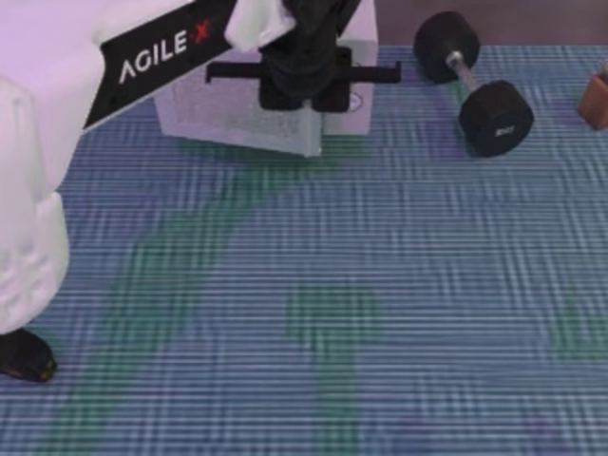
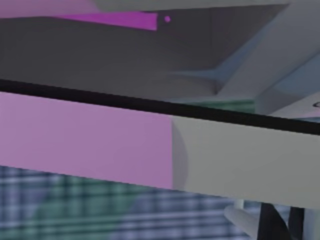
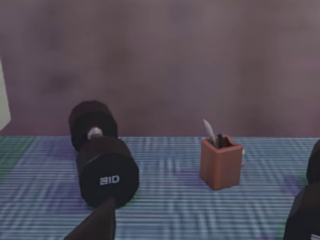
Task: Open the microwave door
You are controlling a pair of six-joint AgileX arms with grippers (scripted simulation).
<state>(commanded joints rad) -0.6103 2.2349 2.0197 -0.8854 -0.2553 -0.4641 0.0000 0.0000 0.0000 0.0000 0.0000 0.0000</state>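
Observation:
The pale microwave (image 1: 356,43) stands at the table's far edge, its knob panel (image 1: 351,103) to the right of the door. The microwave door (image 1: 233,114), with a speckled grey window, stands slightly ajar: its handle edge juts forward of the knob panel. My left gripper (image 1: 304,93) hangs over that edge, shut on the slim pale handle (image 2: 242,217). In the left wrist view my left gripper (image 2: 282,226) shows as two dark fingers close together, with the dark oven cavity (image 2: 125,55) behind. My right gripper (image 3: 207,212) is open and holds nothing.
A black dumbbell (image 1: 472,81) lies to the right of the microwave and shows in the right wrist view as the dumbbell (image 3: 102,155). A brown pen holder (image 1: 597,100) stands at the far right edge, seen again as the holder (image 3: 221,162). A blue-green mat (image 1: 380,304) covers the table.

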